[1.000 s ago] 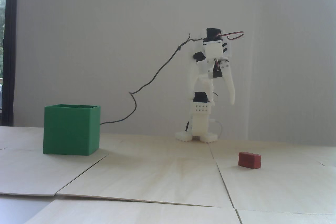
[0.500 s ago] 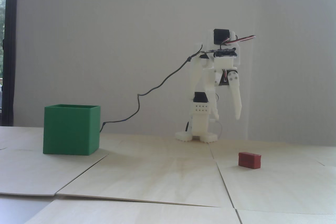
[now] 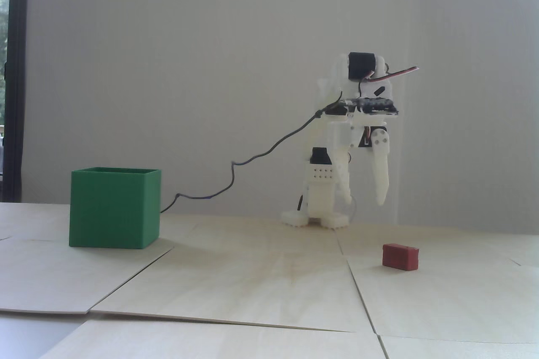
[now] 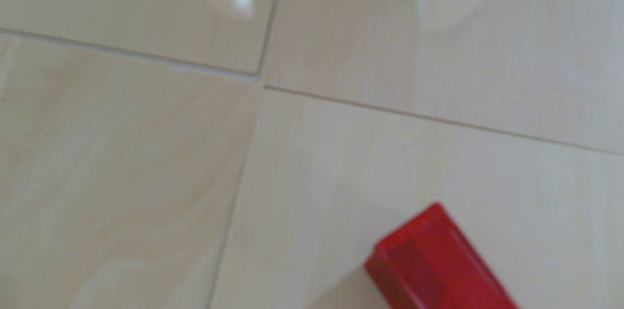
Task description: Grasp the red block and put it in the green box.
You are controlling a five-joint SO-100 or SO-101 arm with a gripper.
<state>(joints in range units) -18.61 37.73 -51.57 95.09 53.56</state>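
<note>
My end effector point(image 3: 365, 202) hangs in the air above the bench point(image 3: 269, 291), fingers pointing straight down, spread apart and gripping nothing. In the fixed view the two white fingers show a clear gap between them, the right-hand one point(image 3: 382, 174) longer and tapering to a tip that stops well short of the wood.

The red block point(image 3: 400, 256) lies flat on the bench, on a pale wooden panel, below and a little to the right of my fingertips as the fixed view shows it, and nearer the camera than my base. I am not touching it.

From my wrist view the red block point(image 4: 435, 261) pokes in at the bottom edge, right of centre, lying at a slant and cut off by the frame (the picture is soft, so its far end is lost to me). Panel seams cross the bench point(image 4: 135, 177) around it.

The green box point(image 3: 114, 208) stands upright far over on the left of the fixed view, open at the top, well apart from the block and from me. A dark cable point(image 3: 252, 157) trails from my arm down behind its right side.
</note>
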